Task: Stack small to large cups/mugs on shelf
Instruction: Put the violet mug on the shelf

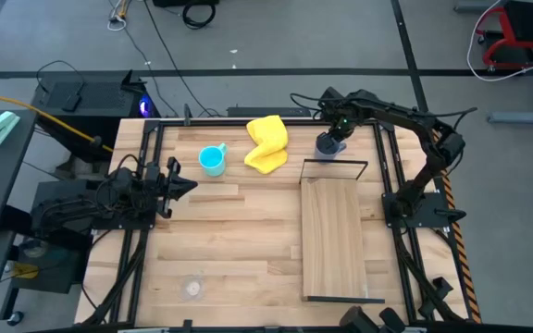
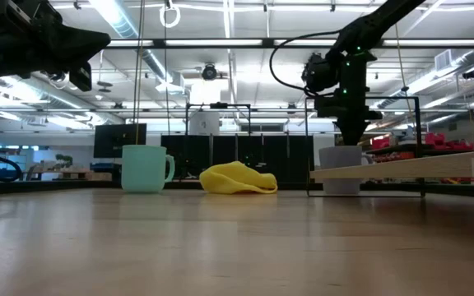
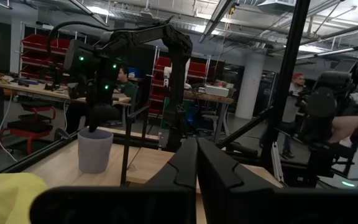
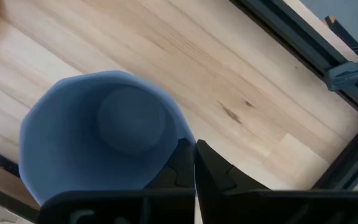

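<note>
Nearest to the lens in the right wrist view: grey-blue mug (image 4: 98,143), seen from above, with the right gripper (image 4: 194,152) at its rim, fingers narrow, pinching the wall. Stands on the table (image 1: 239,240) right of centre at the top of the high view, just above the upper end of the shelf (image 1: 333,239). Left of it a yellow cloth (image 1: 267,143), then a cyan mug (image 1: 213,161). Clear cup (image 1: 192,288) at lower left. Left gripper (image 1: 179,182) at middle left, fingers pressed together, holding nothing.
</note>
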